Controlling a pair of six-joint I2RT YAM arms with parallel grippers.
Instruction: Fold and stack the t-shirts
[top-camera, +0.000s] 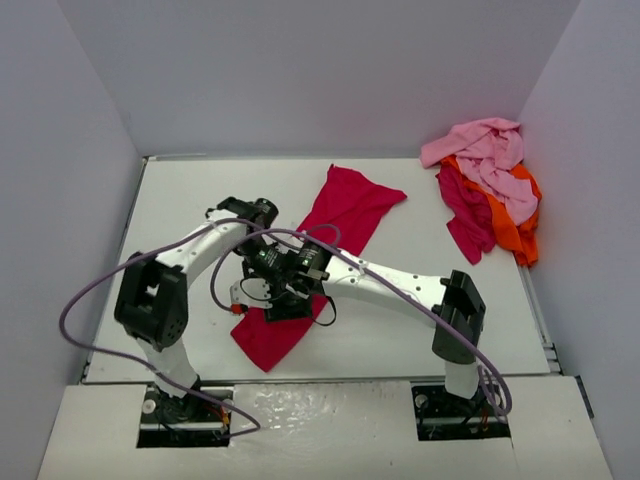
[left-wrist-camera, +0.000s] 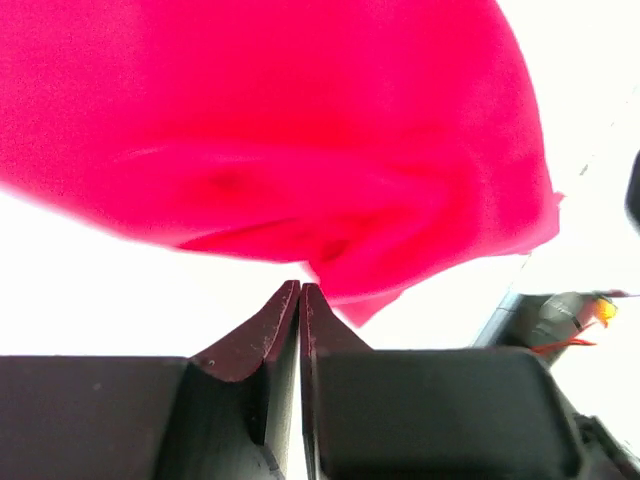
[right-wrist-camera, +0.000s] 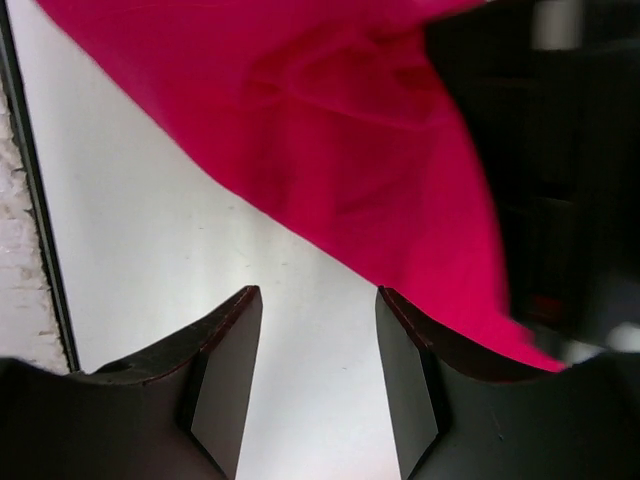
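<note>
The crimson-red t-shirt (top-camera: 345, 205) lies in a long diagonal strip from the back middle to the near middle of the table (top-camera: 180, 200). Both arms cross over its middle. My left gripper (left-wrist-camera: 300, 290) is shut and empty, its tips just short of a bunched edge of the red shirt (left-wrist-camera: 300, 130); from above the left gripper (top-camera: 266, 248) sits over the shirt's middle. My right gripper (right-wrist-camera: 318, 300) is open and empty above bare table, with the red shirt (right-wrist-camera: 330, 140) ahead and to its right; from above the right gripper (top-camera: 262, 300) is close beside the left one.
A loose pile at the back right corner holds the light pink shirt (top-camera: 490, 150), the orange shirt (top-camera: 512, 228) and the dark magenta shirt (top-camera: 465, 215). White walls enclose the table. The near table edge (right-wrist-camera: 30, 230) runs along the left of the right wrist view.
</note>
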